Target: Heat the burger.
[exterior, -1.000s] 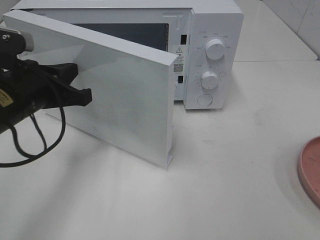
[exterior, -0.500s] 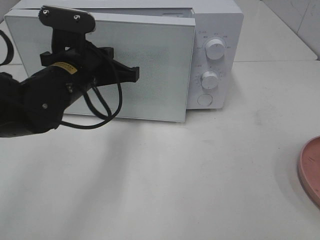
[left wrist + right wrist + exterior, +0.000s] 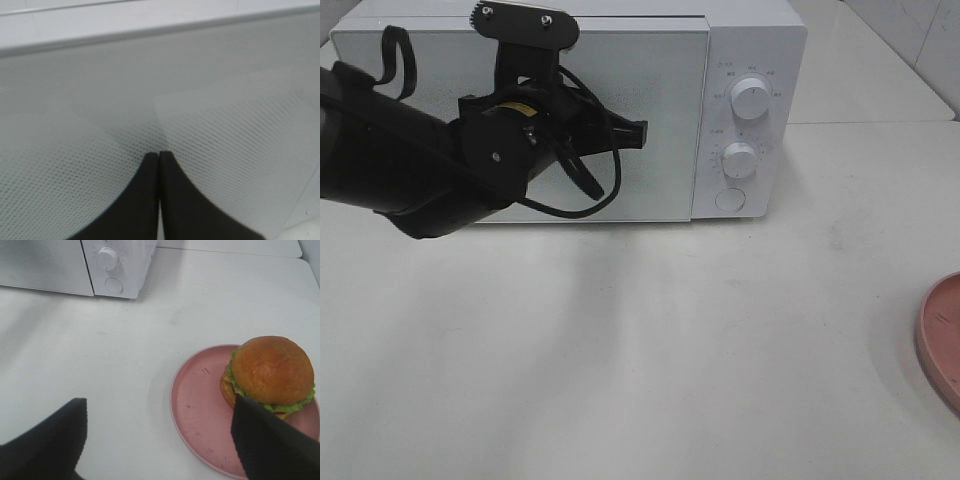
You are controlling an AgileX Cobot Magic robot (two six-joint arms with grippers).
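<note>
A: Start with the big things. What is on the bench?

B: A white microwave stands at the far side, its door flush with the body. Two dials and a round button sit on its right panel. The pale bench in front of it lies broad and bare up to the pink plate, which sits at the right edge of the high view.

A: And the burger?

B: The burger lies on that plate, toward one side, well apart from the microwave. It has a domed golden-brown bun, a green lettuce rim, and a bit of yellow cheese showing underneath. It is narrower than the plate.

A: The tools?

B: The left tool has its two dark fingers pressed together, holding nothing, with the tips against the dotted mesh of the door. The right tool stands wide, empty, above the bench and the plate; one finger overlaps the burger's near side in the wrist view, though I cannot tell whether it touches.
</note>
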